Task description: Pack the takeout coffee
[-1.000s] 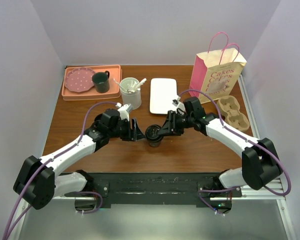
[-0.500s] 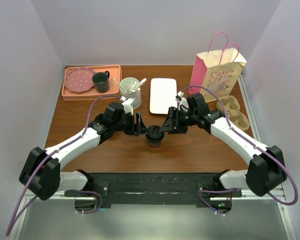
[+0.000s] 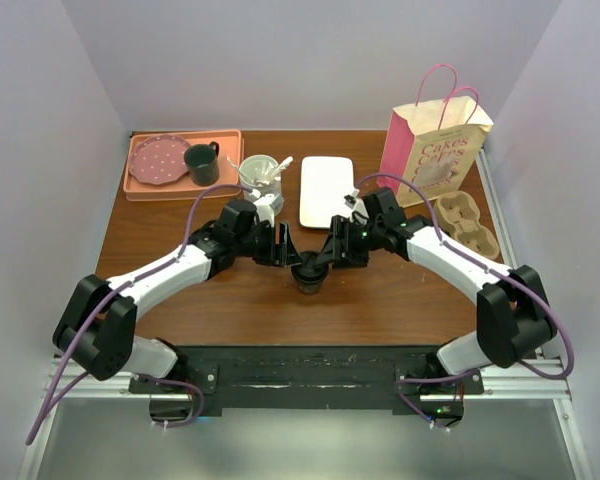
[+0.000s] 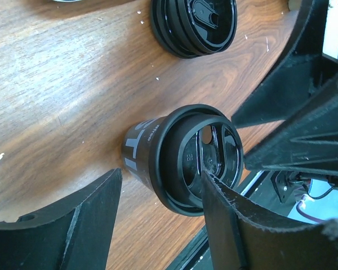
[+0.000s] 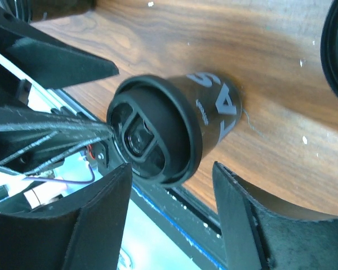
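Note:
A black takeout coffee cup (image 3: 308,274) with white lettering stands on the wooden table with a black lid on it. It shows in the left wrist view (image 4: 186,157) and the right wrist view (image 5: 169,126) too. My left gripper (image 3: 284,243) hovers just left of and behind the cup, jaws open, nothing held (image 4: 160,216). My right gripper (image 3: 333,249) hovers just right of it, also open and empty (image 5: 172,222). The two grippers' tips nearly meet above the cup. A pink paper bag (image 3: 435,150) stands at the back right.
A stack of black lids (image 4: 194,25) lies near the cup. A cardboard cup carrier (image 3: 467,228) sits beside the bag. A white rectangular tray (image 3: 326,190), a white cup of stirrers (image 3: 260,182) and an orange tray (image 3: 183,187) with a pink plate and green mug stand behind.
Both grippers have opened wider and the left one has moved slightly closer to the cup's lid. The cup stays where it was.

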Controlling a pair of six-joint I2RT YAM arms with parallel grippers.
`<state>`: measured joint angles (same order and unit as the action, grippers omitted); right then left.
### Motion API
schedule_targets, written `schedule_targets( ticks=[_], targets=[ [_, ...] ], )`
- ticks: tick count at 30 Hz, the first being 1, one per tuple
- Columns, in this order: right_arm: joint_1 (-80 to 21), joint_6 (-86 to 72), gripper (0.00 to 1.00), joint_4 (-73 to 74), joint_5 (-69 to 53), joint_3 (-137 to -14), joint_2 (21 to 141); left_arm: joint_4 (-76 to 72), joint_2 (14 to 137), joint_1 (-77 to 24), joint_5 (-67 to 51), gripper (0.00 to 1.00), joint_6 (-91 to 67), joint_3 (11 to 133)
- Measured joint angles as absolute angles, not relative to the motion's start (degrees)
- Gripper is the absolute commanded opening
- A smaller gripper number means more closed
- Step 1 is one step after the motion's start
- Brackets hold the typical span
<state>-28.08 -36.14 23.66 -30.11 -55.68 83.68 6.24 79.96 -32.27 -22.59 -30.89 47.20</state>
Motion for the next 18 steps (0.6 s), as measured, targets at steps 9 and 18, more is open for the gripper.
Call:
schedule_targets(
  ticks=[9,18],
  targets=[
    [-28.1,-36.0,0.44,19.6,-31.2,-54.0,86.0,2.5,79.9,-33.3,-23.6,0.64,-32.0,43.5],
    [-28.0,-35.8,0.38,17.6,-32.0,-53.4,86.0,0.9,79.9,-33.6,-23.9,0.65,-32.4,43.2]
  ],
)
